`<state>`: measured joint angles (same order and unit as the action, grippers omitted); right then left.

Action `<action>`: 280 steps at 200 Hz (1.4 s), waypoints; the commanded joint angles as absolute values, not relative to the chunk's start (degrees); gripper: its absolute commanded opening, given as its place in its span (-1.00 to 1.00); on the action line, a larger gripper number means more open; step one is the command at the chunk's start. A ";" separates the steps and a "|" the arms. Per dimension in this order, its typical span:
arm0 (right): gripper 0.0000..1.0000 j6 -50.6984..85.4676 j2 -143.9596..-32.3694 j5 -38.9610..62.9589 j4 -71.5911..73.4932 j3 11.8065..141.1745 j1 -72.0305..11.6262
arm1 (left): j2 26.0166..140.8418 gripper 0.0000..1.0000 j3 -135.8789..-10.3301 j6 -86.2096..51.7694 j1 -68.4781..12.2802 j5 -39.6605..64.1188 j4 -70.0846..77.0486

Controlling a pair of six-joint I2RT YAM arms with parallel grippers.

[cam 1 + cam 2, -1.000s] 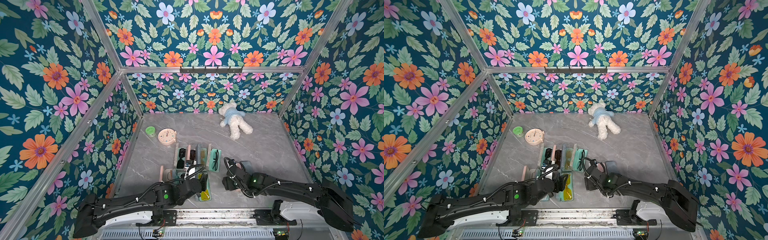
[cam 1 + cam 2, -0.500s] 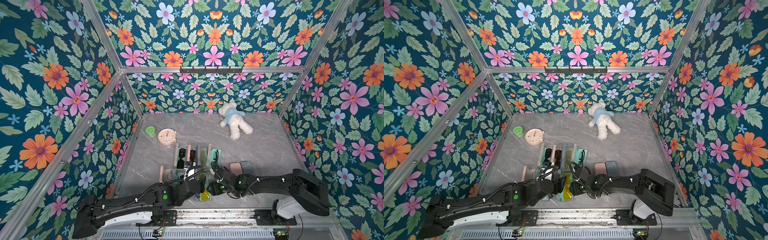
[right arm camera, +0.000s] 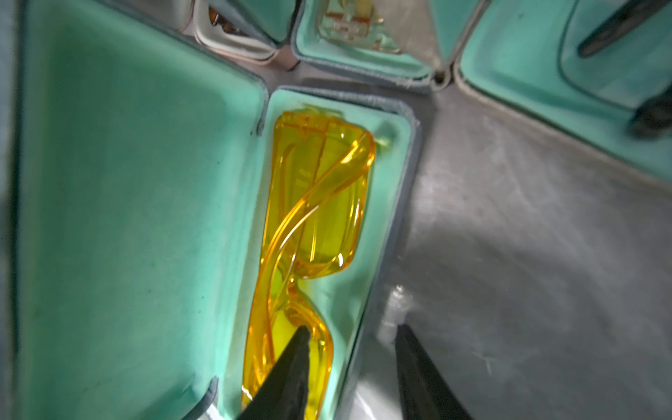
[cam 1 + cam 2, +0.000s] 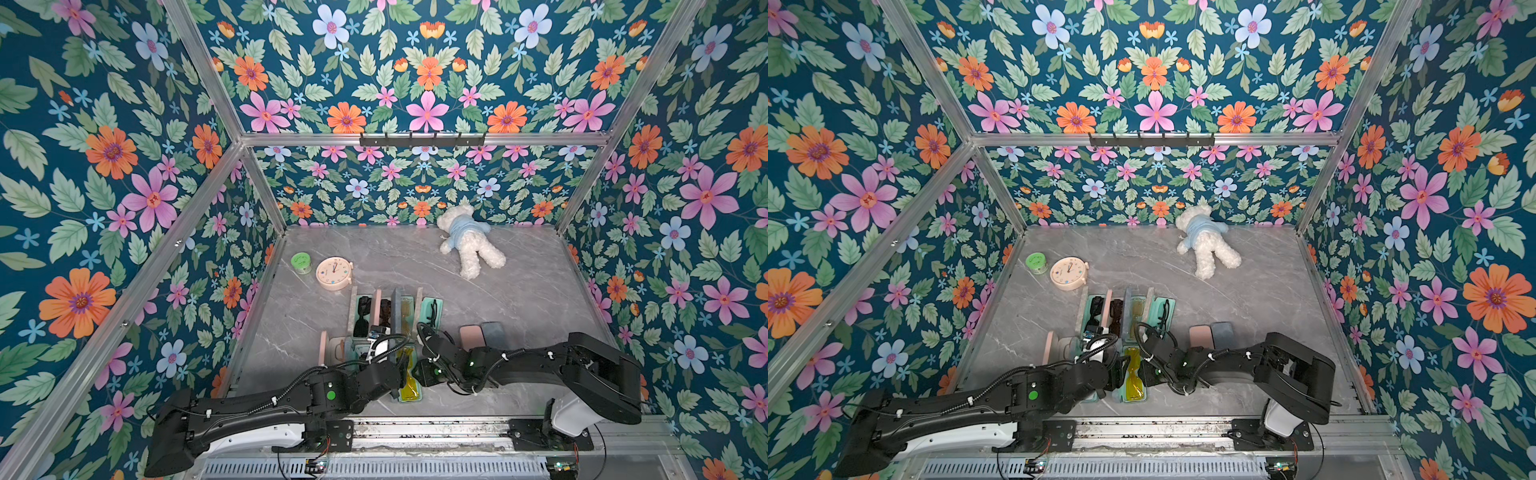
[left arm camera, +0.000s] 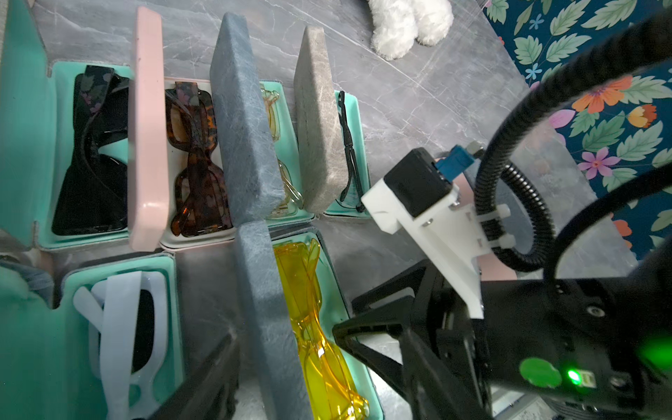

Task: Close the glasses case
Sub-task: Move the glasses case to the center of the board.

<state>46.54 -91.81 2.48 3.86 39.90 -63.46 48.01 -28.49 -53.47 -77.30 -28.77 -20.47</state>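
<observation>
Glasses case [image 5: 269, 320] lies open at the front of the worktop [image 4: 519, 299], with its grey-blue lid [image 3: 127, 218] upright and yellow glasses [image 3: 312, 203] in the teal tray. We note the right fingers [image 3: 291, 374] partly apart, straddling the tray's outer wall. One tip is over the glasses, the other over bare worktop, and they grip nothing we can see. One of the left fingers [image 5: 207, 382] sits just beside the lid's outer face. Its mate is on the far side of the lid, so they stand wide apart. Four open cases [image 4: 399, 307] stand in a row just behind. Two closed cases [image 4: 482, 334] lie further right.
</observation>
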 commanded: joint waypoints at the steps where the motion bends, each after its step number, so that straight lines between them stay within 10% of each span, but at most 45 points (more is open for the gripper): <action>1: -0.23 47.38 -92.93 0.53 2.24 40.25 -63.51 | 47.79 0.39 -28.26 -54.03 -77.26 -29.37 -20.13; 280: -0.70 49.13 -85.40 -6.39 -1.43 33.68 -63.41 | 52.95 0.09 -28.42 -51.55 -77.34 -25.62 -10.41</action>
